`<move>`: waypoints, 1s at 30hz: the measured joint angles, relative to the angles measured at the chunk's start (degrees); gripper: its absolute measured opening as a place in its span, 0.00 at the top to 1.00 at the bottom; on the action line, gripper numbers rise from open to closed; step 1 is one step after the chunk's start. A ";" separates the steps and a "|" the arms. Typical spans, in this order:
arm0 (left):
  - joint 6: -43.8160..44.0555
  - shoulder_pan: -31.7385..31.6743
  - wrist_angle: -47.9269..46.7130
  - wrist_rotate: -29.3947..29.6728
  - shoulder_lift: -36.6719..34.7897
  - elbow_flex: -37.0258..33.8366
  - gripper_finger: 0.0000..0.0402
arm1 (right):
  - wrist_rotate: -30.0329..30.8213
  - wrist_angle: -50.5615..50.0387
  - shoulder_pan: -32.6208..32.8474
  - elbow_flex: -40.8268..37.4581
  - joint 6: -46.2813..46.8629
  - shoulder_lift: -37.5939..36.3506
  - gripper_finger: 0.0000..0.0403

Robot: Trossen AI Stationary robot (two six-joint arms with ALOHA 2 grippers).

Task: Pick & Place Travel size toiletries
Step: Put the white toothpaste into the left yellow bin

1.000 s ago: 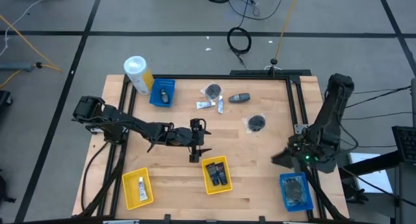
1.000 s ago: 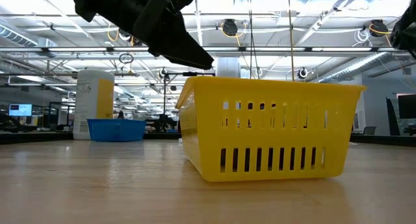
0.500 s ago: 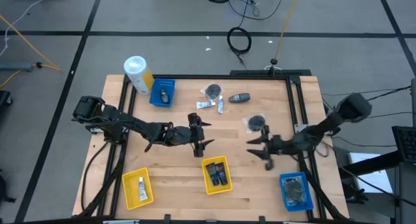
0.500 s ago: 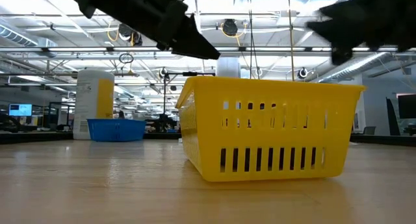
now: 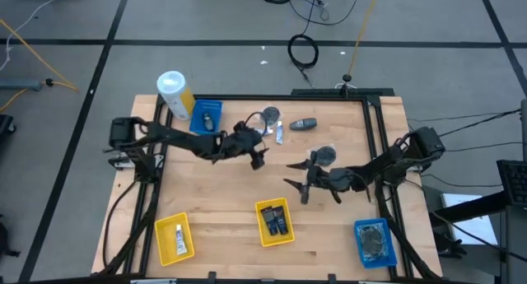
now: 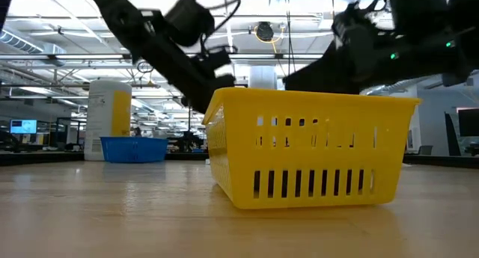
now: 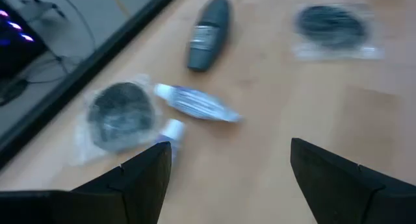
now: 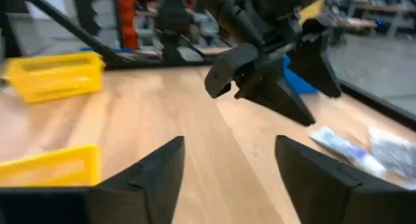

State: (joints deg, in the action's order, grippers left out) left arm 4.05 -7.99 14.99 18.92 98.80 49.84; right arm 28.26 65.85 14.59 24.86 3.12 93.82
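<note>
Wooden table, toiletries just ahead of left gripper, fingers apart, empty

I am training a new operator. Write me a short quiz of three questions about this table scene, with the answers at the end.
1. True or false: the yellow tray on the left arm's side of the table holds a white tube.
2. Choose one: what lies in the blue tray on the right arm's side?
A. a white tube
B. a grey packet
C. nothing
3. Short answer: is the left tool or the right tool holding something?

Key
1. True.
2. B.
3. No. Both are open and empty above the table.
</note>
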 joint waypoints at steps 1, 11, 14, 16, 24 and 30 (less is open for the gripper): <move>-0.81 -0.97 1.55 -0.34 1.36 0.02 0.23 | 0.08 -1.38 -0.71 0.24 0.70 0.08 0.39; -2.05 -7.19 14.82 2.17 14.62 0.07 0.23 | -0.04 -4.44 -4.83 0.96 1.00 0.14 0.29; -0.76 -8.82 15.73 1.80 16.62 0.04 0.24 | -0.05 -4.01 -5.05 0.96 0.58 0.14 0.31; -0.53 -9.91 16.28 1.02 17.21 0.07 0.25 | -0.29 -3.92 -5.22 0.96 0.20 0.14 0.32; -2.19 -11.80 16.25 -8.01 17.78 0.11 0.47 | -4.55 -1.80 -6.78 0.96 0.86 0.14 0.36; -3.16 -11.34 15.22 -10.82 17.76 0.13 0.73 | -4.58 -1.78 -6.75 0.96 0.71 0.14 0.36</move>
State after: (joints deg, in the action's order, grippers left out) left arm 0.89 -19.34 30.21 8.10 116.55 49.98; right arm 23.67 64.08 7.84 25.82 3.84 93.95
